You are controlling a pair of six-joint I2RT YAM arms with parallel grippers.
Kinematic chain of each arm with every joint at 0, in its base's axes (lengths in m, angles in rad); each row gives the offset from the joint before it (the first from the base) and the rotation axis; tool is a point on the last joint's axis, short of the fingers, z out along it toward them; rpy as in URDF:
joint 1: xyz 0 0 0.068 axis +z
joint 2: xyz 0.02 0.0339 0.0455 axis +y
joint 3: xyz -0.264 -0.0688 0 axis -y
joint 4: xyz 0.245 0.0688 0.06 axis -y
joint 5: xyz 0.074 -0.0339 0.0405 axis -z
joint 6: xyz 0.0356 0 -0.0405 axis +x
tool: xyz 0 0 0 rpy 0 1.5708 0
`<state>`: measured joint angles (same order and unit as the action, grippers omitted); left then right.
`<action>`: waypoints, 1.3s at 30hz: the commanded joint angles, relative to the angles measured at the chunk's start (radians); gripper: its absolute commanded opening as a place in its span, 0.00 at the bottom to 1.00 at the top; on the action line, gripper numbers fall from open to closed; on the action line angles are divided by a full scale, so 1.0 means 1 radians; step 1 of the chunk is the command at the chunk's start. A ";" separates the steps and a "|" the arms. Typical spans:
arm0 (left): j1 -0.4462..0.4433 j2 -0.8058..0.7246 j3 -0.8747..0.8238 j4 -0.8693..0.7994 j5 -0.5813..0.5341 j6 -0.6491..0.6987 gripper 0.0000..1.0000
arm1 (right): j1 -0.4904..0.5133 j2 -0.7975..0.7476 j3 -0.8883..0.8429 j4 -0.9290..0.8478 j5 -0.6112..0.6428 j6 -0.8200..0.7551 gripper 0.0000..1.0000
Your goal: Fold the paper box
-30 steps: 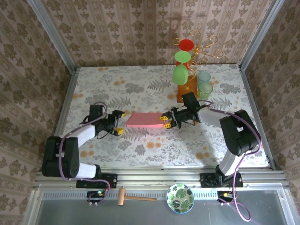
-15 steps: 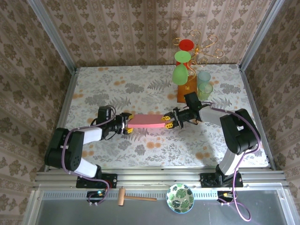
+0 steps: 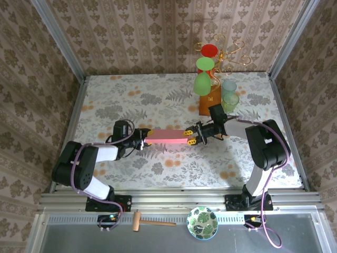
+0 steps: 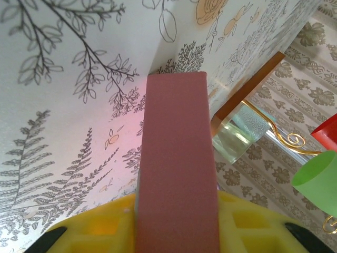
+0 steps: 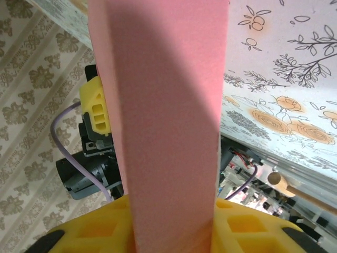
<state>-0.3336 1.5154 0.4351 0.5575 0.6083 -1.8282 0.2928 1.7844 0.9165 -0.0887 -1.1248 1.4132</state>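
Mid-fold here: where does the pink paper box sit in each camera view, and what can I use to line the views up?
Top external: paper box mid-table, a thin pink strip between left gripper and right gripper.
Left wrist: paper box in the centre, running up from the bottom edge.
Right wrist: paper box in the centre, a broad pink band from top to bottom.
Shared landmark: the floral table.
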 commanded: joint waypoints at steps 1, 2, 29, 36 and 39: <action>-0.005 -0.045 -0.019 -0.042 -0.042 -0.050 0.23 | -0.020 0.011 0.029 -0.108 -0.002 -0.068 0.39; -0.008 -0.065 -0.019 -0.075 -0.053 -0.056 0.23 | -0.027 0.003 0.037 -0.135 0.008 -0.090 0.42; 0.089 -0.372 0.230 -1.200 -0.212 -0.108 0.18 | 0.245 -0.505 0.212 -0.558 0.812 -1.224 0.37; 0.159 -0.288 0.260 -1.184 -0.198 -0.053 0.18 | 0.347 -0.314 0.377 -0.678 0.910 -1.410 0.36; 0.183 -0.258 0.270 -1.176 -0.185 -0.024 0.18 | 0.366 -0.264 0.408 -0.670 0.942 -1.462 0.38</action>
<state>-0.1726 1.2278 0.6857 -0.5507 0.4816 -1.9049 0.6392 1.4799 1.2892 -0.6994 -0.2546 0.0776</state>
